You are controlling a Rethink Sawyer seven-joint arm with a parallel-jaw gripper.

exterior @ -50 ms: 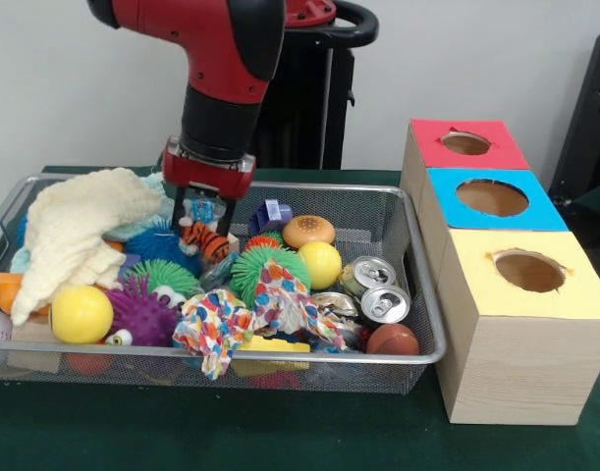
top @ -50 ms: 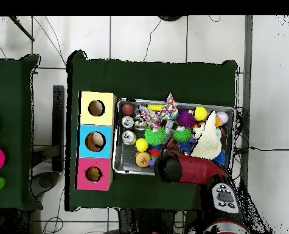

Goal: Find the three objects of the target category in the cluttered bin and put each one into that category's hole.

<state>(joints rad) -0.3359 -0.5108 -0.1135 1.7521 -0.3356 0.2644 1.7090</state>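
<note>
My gripper point(exterior @ -50 ms: 203, 208) hangs spread and empty in the wire bin point(exterior @ -50 ms: 417, 294), just above a striped tiger toy point(exterior @ -50 ms: 207, 241) at the back. I judge the toy soft and light, best pinched across its middle.

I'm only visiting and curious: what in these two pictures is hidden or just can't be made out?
- Gripper: front view shows it low among the toys; its fingers are spread, but the arm covers it overhead.
- Striped toy: partly behind the gripper.
- Bin bottom: buried under clutter in both views.
- Hole in the yellow box: only part of the inside shows.
</note>
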